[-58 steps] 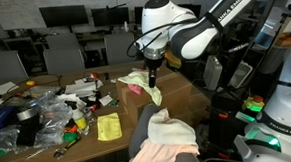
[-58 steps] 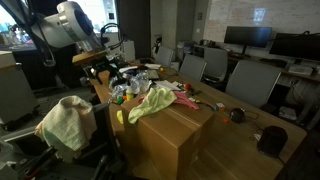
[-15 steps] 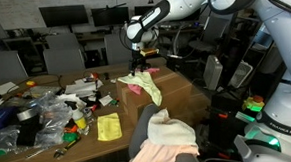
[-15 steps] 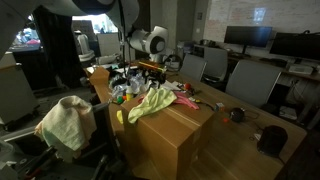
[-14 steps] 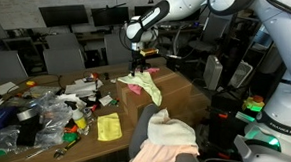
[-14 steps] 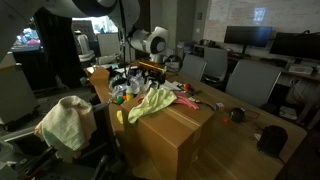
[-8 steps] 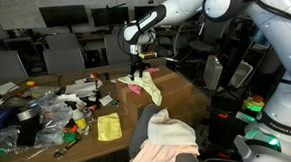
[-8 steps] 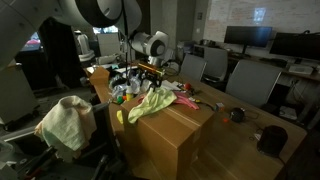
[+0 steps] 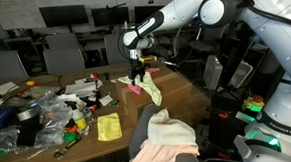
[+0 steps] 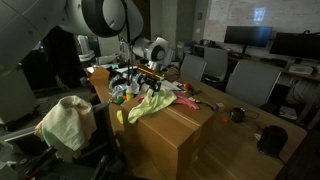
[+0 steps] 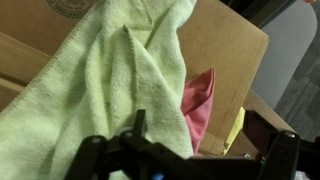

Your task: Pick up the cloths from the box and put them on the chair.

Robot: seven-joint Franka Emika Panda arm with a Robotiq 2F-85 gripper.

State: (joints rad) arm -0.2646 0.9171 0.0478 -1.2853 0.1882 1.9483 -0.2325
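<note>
A light green cloth (image 9: 146, 87) hangs over the edge of the closed cardboard box (image 9: 174, 97); it also shows in the exterior view (image 10: 152, 104) and fills the wrist view (image 11: 105, 80). A pink cloth (image 11: 201, 99) lies on the box beside it, with a bit of yellow cloth (image 11: 236, 128) lower down. My gripper (image 9: 137, 79) hangs just above the green cloth, also seen in the exterior view (image 10: 147, 87). In the wrist view its fingers (image 11: 205, 142) are apart and hold nothing. The chair (image 9: 149, 141) carries pale cloths (image 9: 166, 133), (image 10: 64, 120).
A cluttered table (image 9: 47, 108) with plastic bags and small items stands beside the box; a yellow cloth (image 9: 109, 127) lies on it. Office chairs (image 10: 250, 82) and monitors (image 10: 243, 38) stand behind. The robot base (image 9: 277, 114) is close to the chair.
My gripper has come down and a good way toward the box edge, from beyond the box's chair side to just over the green cloth. The cloths have not moved.
</note>
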